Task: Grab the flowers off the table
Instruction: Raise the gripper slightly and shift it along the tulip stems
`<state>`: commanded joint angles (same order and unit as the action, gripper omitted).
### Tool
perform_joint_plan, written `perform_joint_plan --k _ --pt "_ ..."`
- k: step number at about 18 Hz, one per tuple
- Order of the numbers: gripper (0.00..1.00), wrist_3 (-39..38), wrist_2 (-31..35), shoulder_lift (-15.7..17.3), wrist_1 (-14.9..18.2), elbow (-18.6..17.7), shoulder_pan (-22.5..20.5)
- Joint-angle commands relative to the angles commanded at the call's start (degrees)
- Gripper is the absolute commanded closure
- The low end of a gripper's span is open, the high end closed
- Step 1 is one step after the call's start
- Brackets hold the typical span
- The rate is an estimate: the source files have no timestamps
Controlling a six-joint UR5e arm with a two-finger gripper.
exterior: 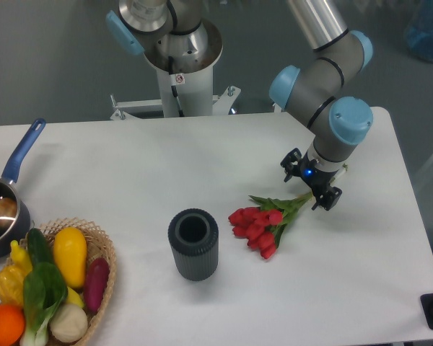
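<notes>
The flowers (pixel 260 222), a bunch of red tulips with green stems and leaves, lie flat on the white table (pixel 130 166), right of the middle. Their red heads point down-left toward the dark vase. Their stem ends (pixel 308 194) point up-right. My gripper (pixel 309 179) hangs over those stem ends, pointing down at the table. It is open, with one black finger (pixel 289 161) up-left of the stems and the other (pixel 330 197) just right of them. Nothing is held between the fingers.
A dark ribbed vase (pixel 193 244) stands upright left of the tulip heads. A wicker basket (pixel 105 249) of colourful produce sits at the front left. A blue-handled pot (pixel 6 209) is at the left edge. The robot base (pixel 179 50) rises behind the table.
</notes>
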<state>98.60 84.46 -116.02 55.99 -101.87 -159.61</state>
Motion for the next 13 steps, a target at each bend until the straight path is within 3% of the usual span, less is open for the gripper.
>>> perform_joint_plan --k 13 --pt "0.0 0.36 0.09 -0.7 0.0 -0.09 0.09"
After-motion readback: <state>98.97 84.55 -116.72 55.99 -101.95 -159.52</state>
